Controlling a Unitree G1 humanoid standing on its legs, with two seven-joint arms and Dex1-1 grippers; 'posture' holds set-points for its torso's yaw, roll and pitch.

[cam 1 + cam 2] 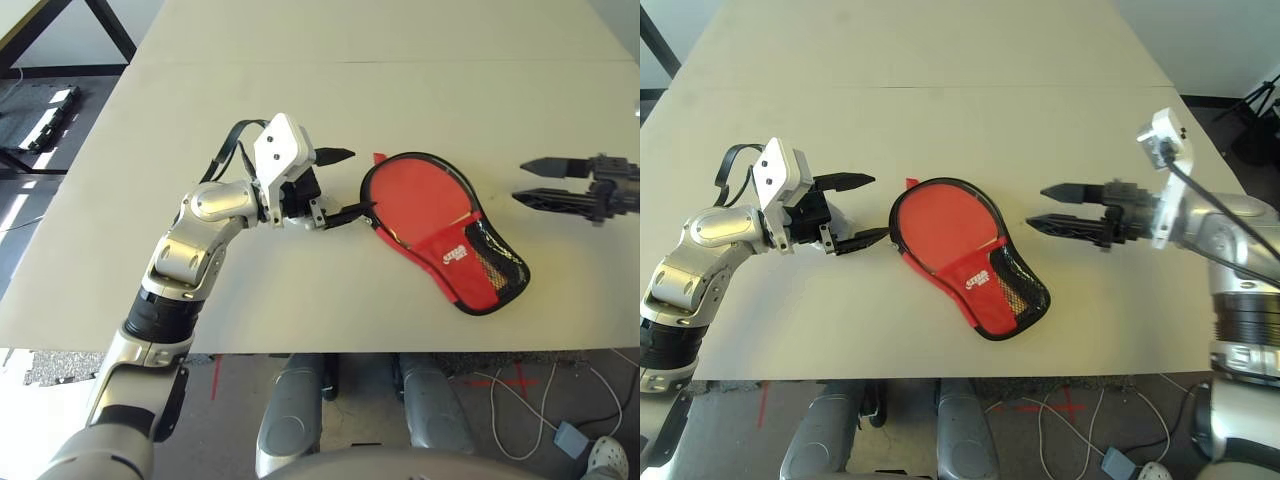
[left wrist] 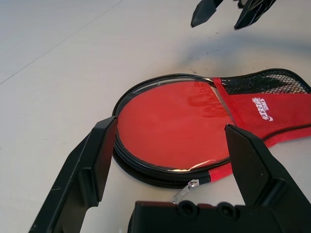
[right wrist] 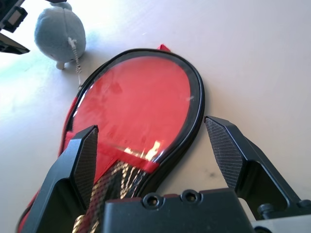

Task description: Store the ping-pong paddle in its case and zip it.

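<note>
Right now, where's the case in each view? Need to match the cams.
Left eye view: case right of centre, between the grippers.
Right eye view: case at centre.
Left wrist view: round end just beyond the open left gripper.
Right wrist view: between the open right gripper fingers.
Shared landmark: the red round face.

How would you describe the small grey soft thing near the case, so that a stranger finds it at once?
Start at the pale table and find the red paddle-shaped case lying between the two arms. The soft lump sits on the table just beyond the case's round end, near the left pincer. It is the one grey, rounded, plush thing, with a thin chain hanging from it.
</note>
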